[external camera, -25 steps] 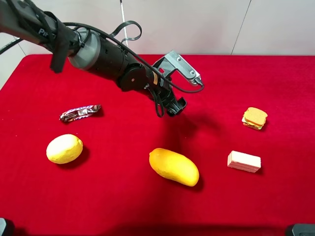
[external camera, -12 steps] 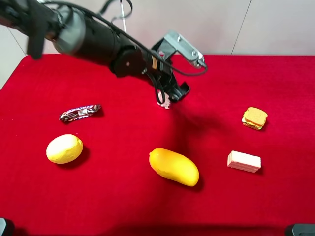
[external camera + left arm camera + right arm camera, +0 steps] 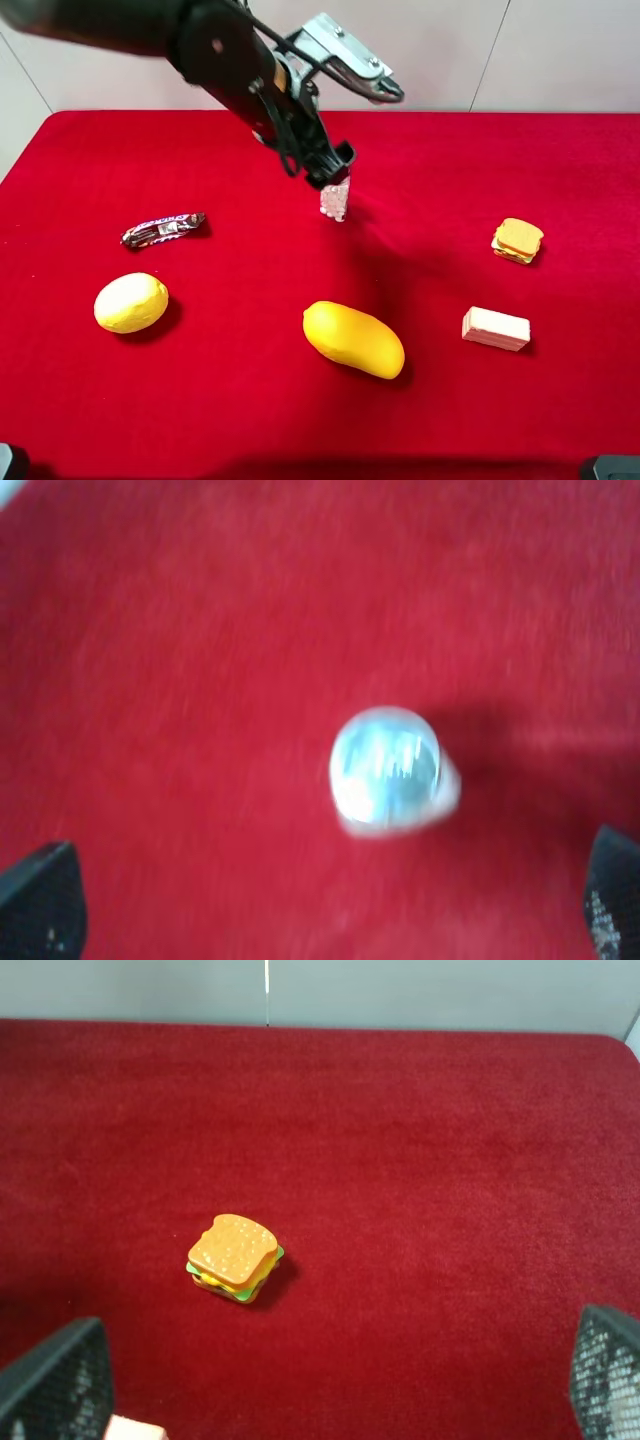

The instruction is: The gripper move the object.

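The small clear bottle point(image 3: 334, 202) of pale pellets stands upright on the red cloth point(image 3: 450, 170), back of centre. In the left wrist view I look straight down on its silver cap point(image 3: 388, 765). My left gripper point(image 3: 335, 172) hangs just above the bottle, open, its black fingertips point(image 3: 40, 900) wide apart on either side and not touching it point(image 3: 325, 895). My right gripper point(image 3: 330, 1380) is open and empty; only its fingertips point(image 3: 55, 1385) show, and it is out of the exterior view.
A dark candy-bar wrapper point(image 3: 163, 228) and a lemon point(image 3: 131, 302) lie at the left. A mango point(image 3: 353, 339) lies front centre. A pink wafer block point(image 3: 495, 328) and a toy sandwich point(image 3: 517, 240) point(image 3: 236, 1258) lie at the right.
My left arm has lifted and swung back toward the far left. The bottle, hidden under the gripper a second ago, now stands free on the cloth below the open jaws.
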Controlling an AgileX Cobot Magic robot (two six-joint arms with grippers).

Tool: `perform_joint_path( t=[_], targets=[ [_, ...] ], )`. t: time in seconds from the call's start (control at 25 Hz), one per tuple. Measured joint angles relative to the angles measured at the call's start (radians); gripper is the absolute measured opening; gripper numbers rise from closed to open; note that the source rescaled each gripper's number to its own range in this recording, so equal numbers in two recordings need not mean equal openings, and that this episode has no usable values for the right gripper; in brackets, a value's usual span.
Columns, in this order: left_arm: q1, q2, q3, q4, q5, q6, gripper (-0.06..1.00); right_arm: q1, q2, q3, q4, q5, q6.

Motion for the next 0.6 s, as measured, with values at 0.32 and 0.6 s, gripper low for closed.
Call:
perform_joint_path(
  t=[0.32, 0.6],
  targets=[
    [0.000, -0.166, 0.000, 0.000, 0.362, -0.020, 1.00, 0.000, 0.000, 0.000, 0.000, 0.000, 0.000],
    [0.016, -0.317, 0.117, -0.003, 0.479, -0.034, 1.00, 0.000, 0.000, 0.000, 0.001, 0.000, 0.000]
  ],
)
